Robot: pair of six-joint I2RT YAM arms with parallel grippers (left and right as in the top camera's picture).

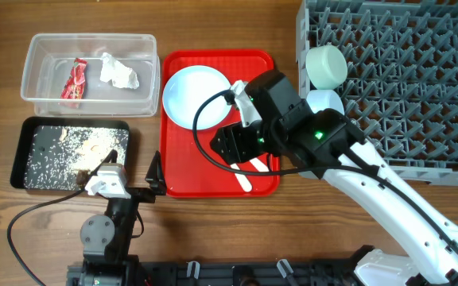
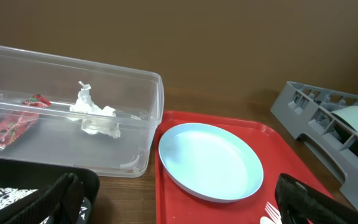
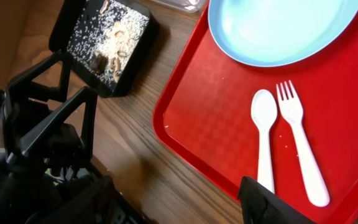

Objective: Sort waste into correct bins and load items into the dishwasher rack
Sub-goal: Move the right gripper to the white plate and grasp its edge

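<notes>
Our right gripper (image 1: 241,145) hangs open above the red tray (image 1: 183,171), covering part of the fork (image 3: 300,143) and spoon (image 3: 265,134) beside the plate (image 1: 181,95). Left gripper (image 1: 157,175), fingers spread, sits by the black tray (image 1: 18,159); 2 bowls (image 1: 327,65) rest in the rack (image 1: 404,79).

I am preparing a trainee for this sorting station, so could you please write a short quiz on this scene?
1. True or false: the plate lies in the dishwasher rack.
2. Which lies in the clear tub with the napkin? A) a sponge B) the red wrapper C) a yellow cup
3. Fill in: the fork and spoon lie on the red ____.
Key: 1 false; 2 B; 3 tray.
</notes>
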